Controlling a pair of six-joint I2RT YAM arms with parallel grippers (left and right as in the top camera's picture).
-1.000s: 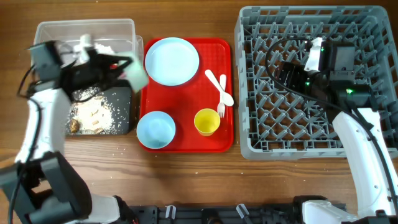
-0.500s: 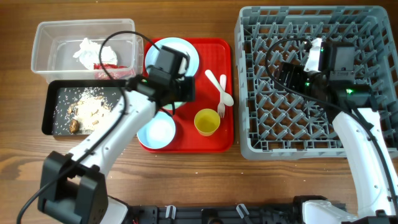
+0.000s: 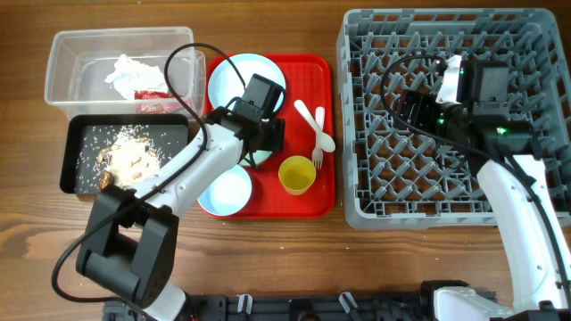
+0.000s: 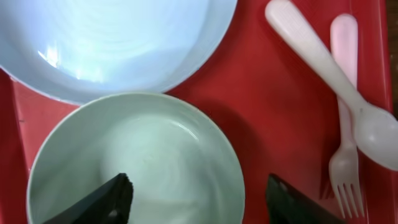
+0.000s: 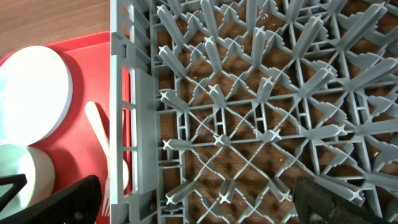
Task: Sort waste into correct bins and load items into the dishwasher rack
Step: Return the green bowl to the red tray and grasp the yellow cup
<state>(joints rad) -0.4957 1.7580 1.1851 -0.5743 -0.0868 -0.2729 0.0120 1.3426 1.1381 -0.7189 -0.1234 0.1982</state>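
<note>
Green bowl (image 4: 138,154), left tool (image 4: 196,198) spread (obscured overhead)

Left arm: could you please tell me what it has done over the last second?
It swung right from the clear tub to the red tray, bringing the pale green bowl; the left gripper now stands open over the bowl's rim. Right gripper, rack, plate, cup, spoon and fork stayed put.

- I can read no text, label, brand, number or sign in any of my views.
- The red snack wrapper (image 3: 150,94) in the clear tub (image 3: 116,34) shows too small from overhead for me to make out any print.
</note>
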